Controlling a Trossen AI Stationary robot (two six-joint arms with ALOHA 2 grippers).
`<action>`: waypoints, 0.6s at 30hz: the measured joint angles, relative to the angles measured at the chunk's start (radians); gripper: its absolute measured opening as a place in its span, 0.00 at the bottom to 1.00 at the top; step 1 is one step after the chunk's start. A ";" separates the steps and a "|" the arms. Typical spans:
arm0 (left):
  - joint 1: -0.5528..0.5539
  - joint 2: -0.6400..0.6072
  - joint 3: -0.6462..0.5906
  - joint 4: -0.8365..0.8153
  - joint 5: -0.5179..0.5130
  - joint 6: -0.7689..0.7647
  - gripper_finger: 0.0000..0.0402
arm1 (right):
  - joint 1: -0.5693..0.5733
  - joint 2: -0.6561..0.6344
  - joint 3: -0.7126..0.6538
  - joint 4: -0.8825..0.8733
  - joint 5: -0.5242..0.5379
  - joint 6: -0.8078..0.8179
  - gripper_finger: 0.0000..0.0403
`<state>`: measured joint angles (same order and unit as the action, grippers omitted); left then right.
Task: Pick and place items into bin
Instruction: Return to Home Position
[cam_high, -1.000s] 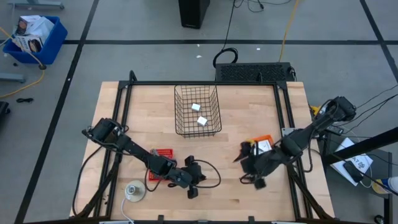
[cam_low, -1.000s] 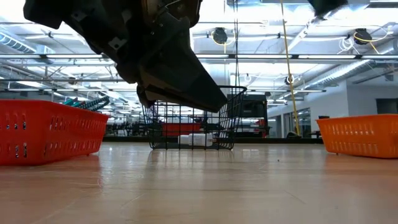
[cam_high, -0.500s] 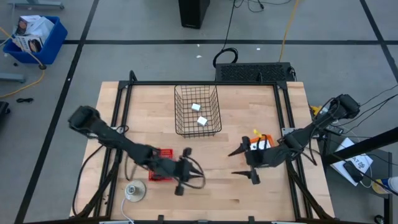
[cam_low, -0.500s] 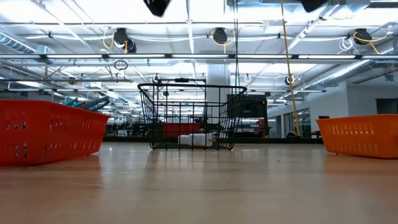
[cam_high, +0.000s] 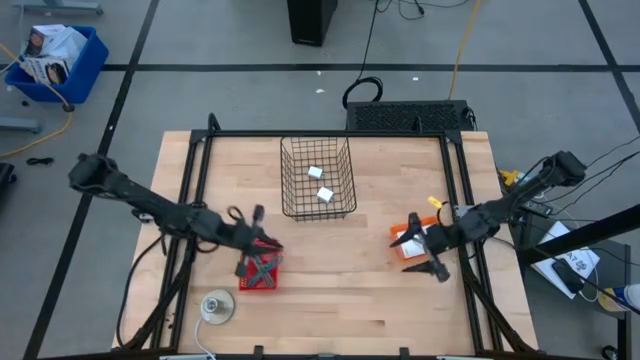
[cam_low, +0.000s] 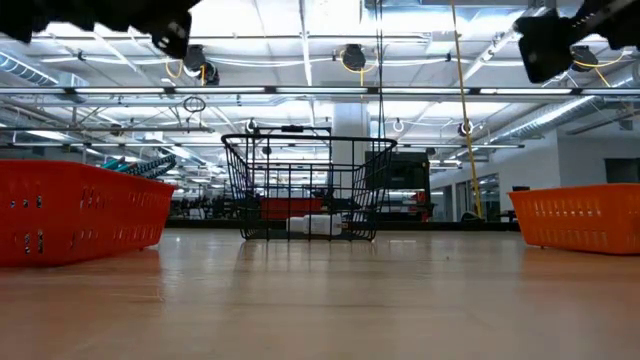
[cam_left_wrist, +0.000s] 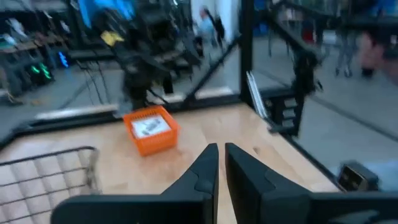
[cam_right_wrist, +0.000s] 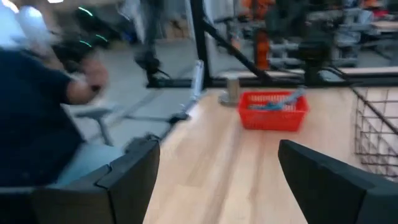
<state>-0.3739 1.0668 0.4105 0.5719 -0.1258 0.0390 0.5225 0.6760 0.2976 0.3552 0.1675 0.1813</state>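
Two white cubes (cam_high: 314, 173) lie inside the wire basket (cam_high: 283, 176) at the far middle of the surface (cam_high: 340, 300). I read the orange bin (cam_left_wrist: 153, 142) at the right side of the surface, with a white box (cam_left_wrist: 149, 126) resting in it. The red bin (cam_right_wrist: 273, 119) stands toward the left front and holds teal tools (cam_right_wrist: 280, 102). The left end effector (cam_left_wrist: 221, 149) hangs above the surface just beside the red bin, fingers drawn almost together and gripping nothing. The right end effector (cam_right_wrist: 219, 155) hovers over the orange bin, fingers spread wide and empty. A round disc (cam_high: 216, 306) lies at the left front corner.
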 joint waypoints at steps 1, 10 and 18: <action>0.016 -0.033 -0.037 0.034 0.009 -0.001 0.09 | -0.013 -0.043 -0.023 0.009 -0.030 0.005 0.80; 0.166 -0.310 -0.218 -0.026 0.103 -0.043 0.09 | -0.118 -0.388 -0.095 -0.160 -0.124 -0.027 0.79; 0.241 -0.474 -0.294 -0.109 0.110 -0.083 0.09 | -0.174 -0.623 -0.095 -0.374 -0.155 -0.041 0.79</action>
<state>-0.1324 0.5931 0.1164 0.4631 -0.0158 -0.0443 0.3487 0.0530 0.2028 -0.0187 0.0123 0.1404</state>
